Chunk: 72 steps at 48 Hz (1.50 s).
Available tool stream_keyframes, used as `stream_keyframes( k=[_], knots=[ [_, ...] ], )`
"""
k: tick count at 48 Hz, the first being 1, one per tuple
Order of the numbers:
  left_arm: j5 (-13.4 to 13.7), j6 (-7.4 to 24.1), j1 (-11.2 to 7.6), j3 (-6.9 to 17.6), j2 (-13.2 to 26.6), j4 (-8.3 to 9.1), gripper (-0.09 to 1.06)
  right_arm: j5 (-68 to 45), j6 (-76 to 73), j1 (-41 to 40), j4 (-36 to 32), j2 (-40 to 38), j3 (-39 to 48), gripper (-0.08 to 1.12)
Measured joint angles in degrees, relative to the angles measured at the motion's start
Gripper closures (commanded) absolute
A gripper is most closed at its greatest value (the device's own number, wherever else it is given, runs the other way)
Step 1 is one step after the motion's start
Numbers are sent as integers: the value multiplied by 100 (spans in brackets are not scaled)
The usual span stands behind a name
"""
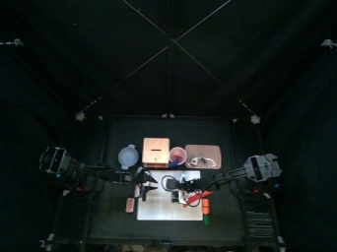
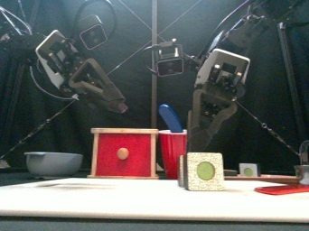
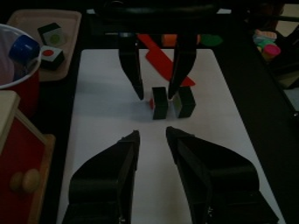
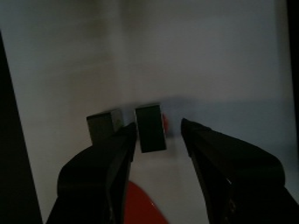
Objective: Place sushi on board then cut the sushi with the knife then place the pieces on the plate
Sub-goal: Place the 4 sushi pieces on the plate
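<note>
We see the right gripper pointing down over the sushi pieces on the white board, jaws apart. The left gripper hovers, also unclenched.

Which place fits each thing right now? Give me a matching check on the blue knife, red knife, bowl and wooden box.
Things: 1 blue knife; 2 red knife; 3 blue-grey bowl; 4 wooden box.
Places: A flat on the white board; B between bowl and red cup; C standing in the red cup; D left end of the back row.
Pairs: 1-C, 2-A, 3-D, 4-B.
</note>
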State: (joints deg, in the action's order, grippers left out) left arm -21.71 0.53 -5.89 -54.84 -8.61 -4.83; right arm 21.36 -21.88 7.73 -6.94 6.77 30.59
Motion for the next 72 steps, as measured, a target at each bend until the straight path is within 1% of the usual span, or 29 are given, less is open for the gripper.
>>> stream_keyframes(
  k=[11, 13, 19, 22, 24, 28, 37, 38, 42, 49, 58, 65, 72],
  knots=[
    [9, 0, 0, 0, 0, 0, 24, 18, 44, 26, -18, 290, -114, 27],
    [0, 0, 0, 0, 0, 0, 24, 44, 62, 26, -35, 308, -123, 30],
    [0, 0, 0, 0, 0, 0, 24, 149, 62, 44, -114, 316, -149, 44],
    [9, 0, -9, 0, 0, 0, 24, 229, 35, 44, -158, 308, -149, 48],
    [9, 0, 0, 0, 0, 0, 24, 308, 26, 35, -185, 290, -149, 50],
    [9, 0, 0, 0, 0, 0, 24, 527, 0, 18, -237, 185, -114, 50],
    [0, 0, -9, 0, 0, 0, 24, 1046, -35, -176, -220, -448, 211, 49],
    [0, 0, 0, 0, 0, 0, 24, 1134, -35, -281, -176, -659, 316, 49],
    [0, 0, 0, 0, 0, 0, 24, 1257, -62, -554, -105, -1081, 571, 49],
    [0, -9, 0, -9, 0, 0, 24, 1292, -44, -984, -53, -1740, 1072, 49],
    [9, 0, 0, -35, 0, 0, 24, 1266, -18, -1415, -26, -2443, 1512, 49],
    [9, 0, 18, -26, 0, 0, 24, 1274, -62, -1951, -35, -3076, 1793, 49],
    [0, 0, 35, -26, 0, 0, 24, 1310, 18, -2602, -88, -3410, 2074, 49]
  ],
)
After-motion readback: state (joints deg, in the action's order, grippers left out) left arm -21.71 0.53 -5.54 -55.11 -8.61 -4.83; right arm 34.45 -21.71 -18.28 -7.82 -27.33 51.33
